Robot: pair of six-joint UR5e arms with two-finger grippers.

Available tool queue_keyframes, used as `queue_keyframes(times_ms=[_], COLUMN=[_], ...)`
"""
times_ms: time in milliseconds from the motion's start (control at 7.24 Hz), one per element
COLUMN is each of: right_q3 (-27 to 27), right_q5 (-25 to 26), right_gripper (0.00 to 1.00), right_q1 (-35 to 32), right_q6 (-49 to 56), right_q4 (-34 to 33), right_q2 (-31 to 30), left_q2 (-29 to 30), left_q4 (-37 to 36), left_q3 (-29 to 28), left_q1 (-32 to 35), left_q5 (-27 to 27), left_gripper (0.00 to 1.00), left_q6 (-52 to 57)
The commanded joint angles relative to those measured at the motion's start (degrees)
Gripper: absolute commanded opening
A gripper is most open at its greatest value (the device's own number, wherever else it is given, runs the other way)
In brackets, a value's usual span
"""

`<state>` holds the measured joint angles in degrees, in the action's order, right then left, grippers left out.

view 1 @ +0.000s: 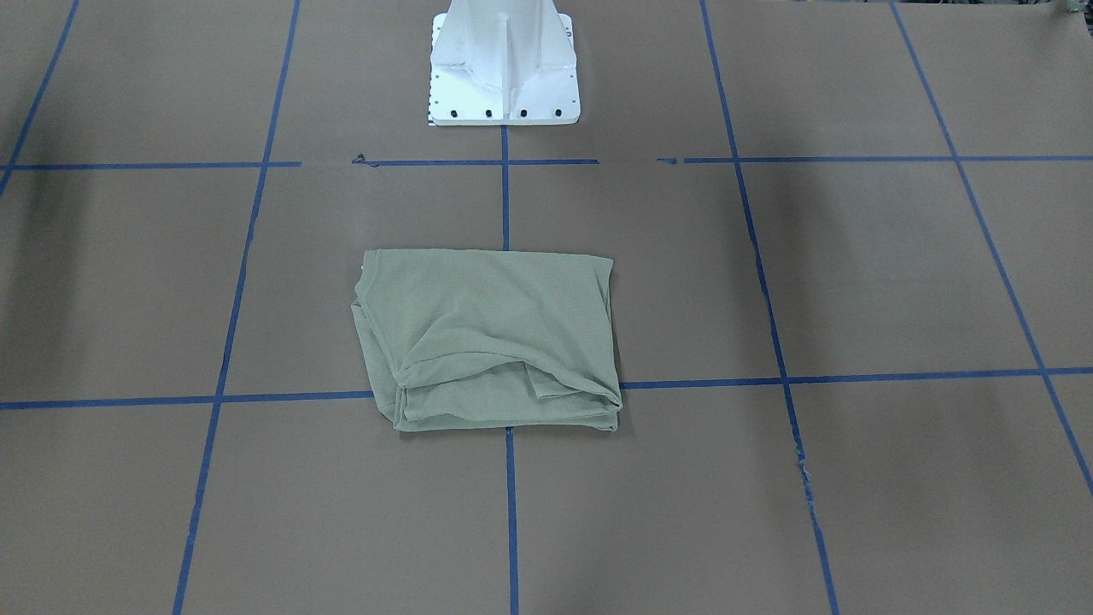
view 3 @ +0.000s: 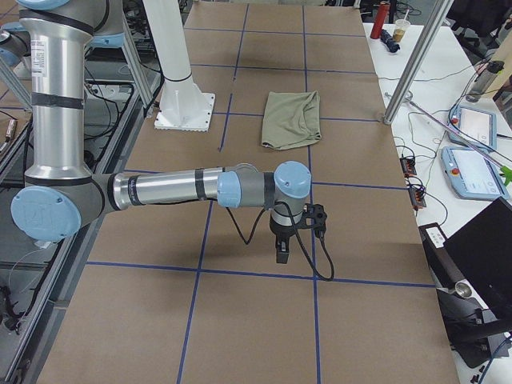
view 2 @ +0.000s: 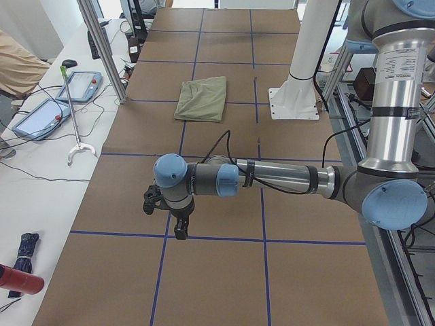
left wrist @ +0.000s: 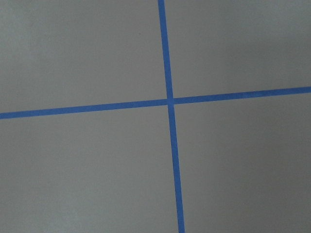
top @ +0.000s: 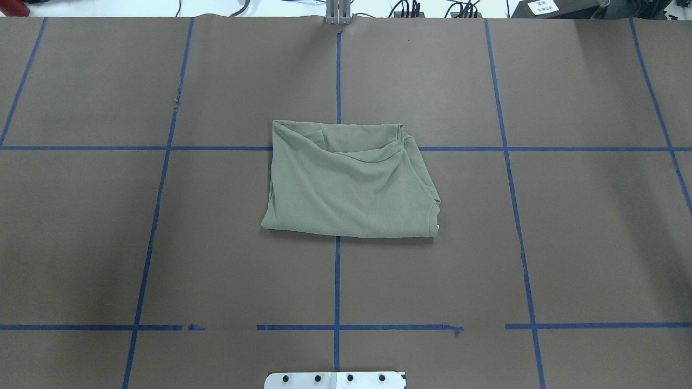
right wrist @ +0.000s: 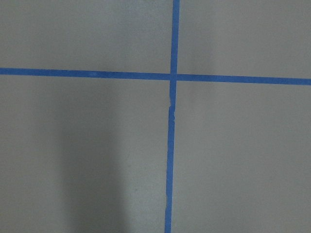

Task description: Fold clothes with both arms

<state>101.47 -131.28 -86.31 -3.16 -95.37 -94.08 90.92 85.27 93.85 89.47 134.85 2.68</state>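
Note:
The sage-green shirt (view 1: 487, 342) lies folded into a rough rectangle at the table's centre (top: 346, 183), with loose folds along its far edge and nothing touching it. It shows small in both side views (view 2: 202, 98) (view 3: 292, 118). The left arm (view 2: 272, 178) stretches out low over the table's left end, its gripper (view 2: 179, 231) pointing down, far from the shirt. The right arm (view 3: 184, 188) does the same at the right end, gripper (view 3: 282, 254) pointing down. I cannot tell whether either gripper is open or shut. Both wrist views show only brown paper and blue tape.
The white pedestal base (view 1: 504, 68) stands behind the shirt. Blue tape lines (top: 338, 81) grid the brown table cover. Metal posts (view 2: 102, 51) (view 3: 412, 64), teach pendants (view 2: 41, 115) (view 3: 472, 172) and cables line the operators' side, where a person's sleeve (view 2: 17, 68) shows.

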Motion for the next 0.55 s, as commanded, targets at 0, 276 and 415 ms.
queue_keyframes(times_ms=[0,276,415], right_q3=[-2.05,-2.15,-2.15], right_q5=[0.06,0.14,0.14], right_gripper=[1.0,1.0,1.0], right_q1=[0.09,0.09,0.09], right_q6=[-0.09,-0.09,-0.18], right_q4=[0.53,0.62,0.62], right_q2=[-0.05,0.13,0.21], left_q2=[0.66,1.44,1.45], left_q4=[0.07,0.08,0.08], left_q3=[0.1,0.8,0.98], left_q1=[0.0,0.0,0.0], left_q5=[0.06,0.06,0.06], left_gripper=[1.0,1.0,1.0], left_q6=[-0.05,-0.05,-0.05])
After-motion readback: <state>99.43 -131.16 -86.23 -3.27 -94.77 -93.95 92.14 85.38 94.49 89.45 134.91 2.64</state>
